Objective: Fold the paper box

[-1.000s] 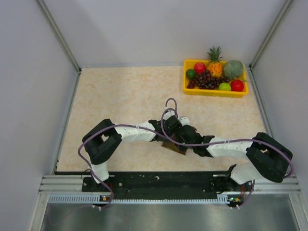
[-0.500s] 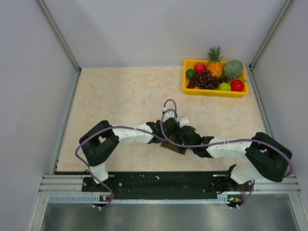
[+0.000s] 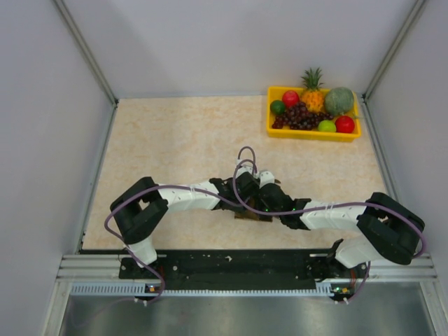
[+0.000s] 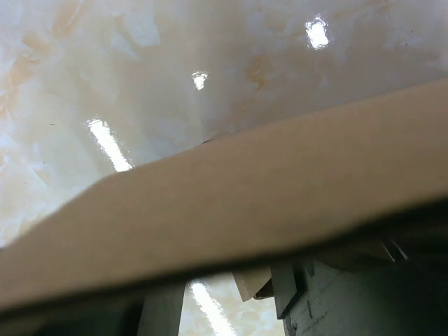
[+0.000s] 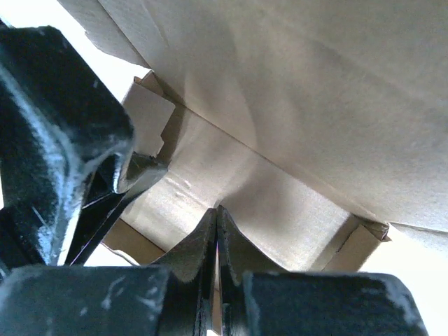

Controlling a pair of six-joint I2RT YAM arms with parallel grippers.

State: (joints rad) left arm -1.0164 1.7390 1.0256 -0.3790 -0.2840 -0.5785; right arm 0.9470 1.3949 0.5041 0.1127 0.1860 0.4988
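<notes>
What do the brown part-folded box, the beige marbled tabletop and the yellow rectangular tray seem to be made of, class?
The brown part-folded box: matte plain cardboard, from its fibrous face and creased, notched flaps. The beige marbled tabletop: glossy laminate or polished stone; lights mirror sharply. The yellow rectangular tray: probably smooth moulded plastic, evenly coloured.

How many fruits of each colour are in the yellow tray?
Red fruits: 2
Green fruits: 3
Purple grape bunch: 1
Pineapple: 1
Total in the yellow tray: 7
</notes>
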